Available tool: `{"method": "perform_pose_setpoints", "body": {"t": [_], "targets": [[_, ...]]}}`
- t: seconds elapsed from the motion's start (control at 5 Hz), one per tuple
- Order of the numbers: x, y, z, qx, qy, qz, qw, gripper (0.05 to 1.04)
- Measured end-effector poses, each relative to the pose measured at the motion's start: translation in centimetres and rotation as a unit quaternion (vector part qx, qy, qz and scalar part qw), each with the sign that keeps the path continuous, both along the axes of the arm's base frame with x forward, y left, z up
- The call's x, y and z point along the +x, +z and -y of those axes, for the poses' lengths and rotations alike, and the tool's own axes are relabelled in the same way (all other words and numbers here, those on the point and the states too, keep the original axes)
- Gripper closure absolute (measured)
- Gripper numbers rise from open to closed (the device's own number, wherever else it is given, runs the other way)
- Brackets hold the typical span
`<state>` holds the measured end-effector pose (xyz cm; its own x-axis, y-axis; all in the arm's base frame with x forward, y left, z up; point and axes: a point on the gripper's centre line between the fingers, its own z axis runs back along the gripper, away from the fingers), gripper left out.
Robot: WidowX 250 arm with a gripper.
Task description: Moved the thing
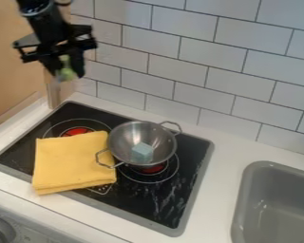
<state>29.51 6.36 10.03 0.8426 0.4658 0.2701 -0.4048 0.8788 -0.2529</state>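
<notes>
Black tool (66, 73), partly open, clasping a green object (66, 70) (shape unclear), upper left

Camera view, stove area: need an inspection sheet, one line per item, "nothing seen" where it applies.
Surface: black stovetop with pale scuffs or reflections toward the right front; white counter around it.
Job's things: green thing, type unclear, up in the air at the tool.
Clutter: folded yellow cloth on the stovetop's left part; metal pot beside it, light blue block inside.
Tool: high at upper left, seemingly closed on the green thing.
Cables: dark loop at the top edge by the arm, possibly a cable.
Surroundings: tiled wall behind, gray sink at right.
</notes>
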Motion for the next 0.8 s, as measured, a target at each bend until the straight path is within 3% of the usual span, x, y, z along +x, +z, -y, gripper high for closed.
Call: {"method": "perform_pose_setpoints", "body": {"t": [0.2, 0.4, 0.8], "targets": [[-0.6, 0.6, 3.5, 0.002, -0.046, 0.006, 0.9989, 0.735], [-1.4, 0.5, 8.4, 0.006, -0.120, 0.000, 0.9927, 0.736], [-2.8, -0.7, 14.8, 0.020, -0.219, -0.003, 0.9756, 0.736]]}}
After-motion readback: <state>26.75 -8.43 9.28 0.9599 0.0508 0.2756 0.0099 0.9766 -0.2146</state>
